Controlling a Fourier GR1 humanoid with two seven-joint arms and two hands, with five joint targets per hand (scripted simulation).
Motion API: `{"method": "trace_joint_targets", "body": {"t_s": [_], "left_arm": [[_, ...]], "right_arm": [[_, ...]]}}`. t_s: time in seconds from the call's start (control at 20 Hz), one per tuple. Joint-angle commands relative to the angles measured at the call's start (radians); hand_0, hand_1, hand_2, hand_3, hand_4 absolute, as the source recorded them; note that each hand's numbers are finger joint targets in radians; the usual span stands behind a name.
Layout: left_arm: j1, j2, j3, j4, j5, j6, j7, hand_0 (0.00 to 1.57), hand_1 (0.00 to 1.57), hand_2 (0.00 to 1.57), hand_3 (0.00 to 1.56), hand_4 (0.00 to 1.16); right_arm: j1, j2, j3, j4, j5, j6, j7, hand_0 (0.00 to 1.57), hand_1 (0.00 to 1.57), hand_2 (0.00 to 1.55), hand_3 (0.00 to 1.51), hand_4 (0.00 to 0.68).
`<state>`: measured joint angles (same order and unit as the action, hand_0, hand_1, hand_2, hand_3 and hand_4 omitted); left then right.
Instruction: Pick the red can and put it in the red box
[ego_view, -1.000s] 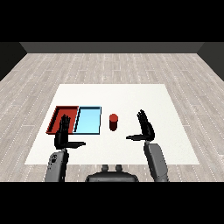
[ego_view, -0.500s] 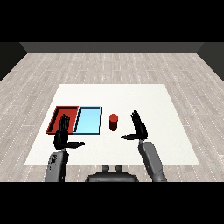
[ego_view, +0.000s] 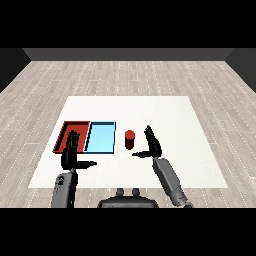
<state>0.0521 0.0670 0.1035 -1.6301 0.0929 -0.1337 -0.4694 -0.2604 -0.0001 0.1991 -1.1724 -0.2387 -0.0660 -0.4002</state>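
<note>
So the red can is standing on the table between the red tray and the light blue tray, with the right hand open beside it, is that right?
Not quite. The head view shows the red can standing upright on the table to the right of both trays, between the light blue tray and the open right hand. The red tray lies left of the blue one.

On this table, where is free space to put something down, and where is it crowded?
Free: the wide strip of the white table beyond the trays and the red can, and the whole side to the right of the right hand. Crowded: the near-left part, where the red tray, the light blue tray, the can and the left hand sit together.
</note>
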Motion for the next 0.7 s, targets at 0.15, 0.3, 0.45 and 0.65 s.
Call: {"method": "trace_joint_targets", "body": {"t_s": [0.15, 0.3, 0.45, 0.65], "left_arm": [[0.037, -0.002, 0.009, 0.004, 0.013, -0.019, -0.034, 0.0, 0.0, 0.0, 0.0, 0.0], [-0.06, -0.01, 0.016, 0.094, -0.008, 0.015, -0.043, 0.0, 0.0, 0.0, 0.0, 0.0], [0.015, 0.021, 0.041, 0.029, 0.038, -0.038, -0.033, 0.0, 0.0, 0.0, 0.0, 0.0], [-0.017, -0.02, -0.005, 0.062, 0.005, -0.007, -0.028, 0.0, 0.0, 0.0, 0.0, 0.0]], "right_arm": [[-0.119, 0.0, 0.014, 0.224, -0.04, -0.019, -0.118, 0.0, 0.0, 0.0, 0.0, 0.0], [-0.108, 0.0, 0.155, 0.247, -0.122, -0.108, -0.174, 0.0, 0.0, 0.0, 0.0, 0.0], [-0.182, 0.0, 0.074, 0.285, -0.126, -0.058, -0.116, 0.0, 0.0, 0.0, 0.0, 0.0], [-0.121, 0.0, 0.076, 0.25, -0.149, -0.027, -0.131, 0.0, 0.0, 0.0, 0.0, 0.0]]}}
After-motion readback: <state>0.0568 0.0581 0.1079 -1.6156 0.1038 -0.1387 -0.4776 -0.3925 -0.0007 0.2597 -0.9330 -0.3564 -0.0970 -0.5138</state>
